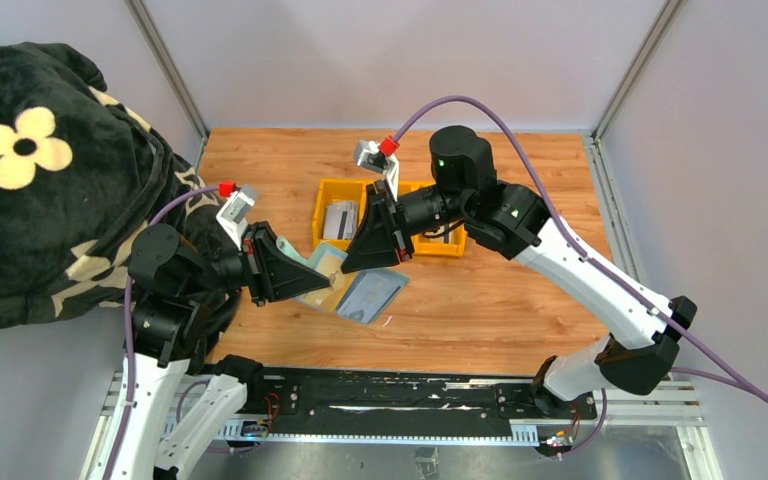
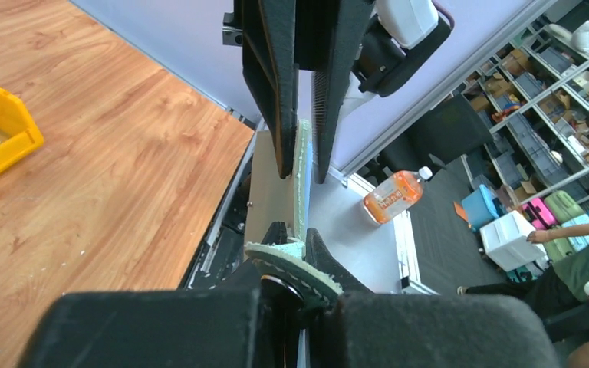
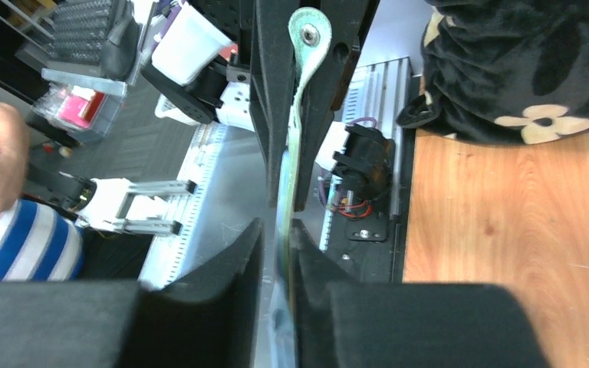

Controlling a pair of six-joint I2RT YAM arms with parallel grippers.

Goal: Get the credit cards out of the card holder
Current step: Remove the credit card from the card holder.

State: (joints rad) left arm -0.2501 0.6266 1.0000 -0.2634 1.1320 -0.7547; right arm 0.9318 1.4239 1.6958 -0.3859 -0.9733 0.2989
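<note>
While the card holder [image 1: 372,294] stretches open over the table [image 1: 500,300], your left gripper [image 1: 326,281] clamps its tab end. Your right gripper [image 1: 356,260] sits narrow around the opposite edge; whether it grips, you cannot tell.

Overhead rear view; two close wrist views sharing card holder [image 2: 304,192]

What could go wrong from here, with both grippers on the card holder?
1. The left gripper pinches the card holder, so it could twist or slip out.
2. The right gripper flanks the same holder from the opposite side; the two might collide.
3. What looks like a tan card pokes out between them, short of the yellow tray, and may drop there.
</note>
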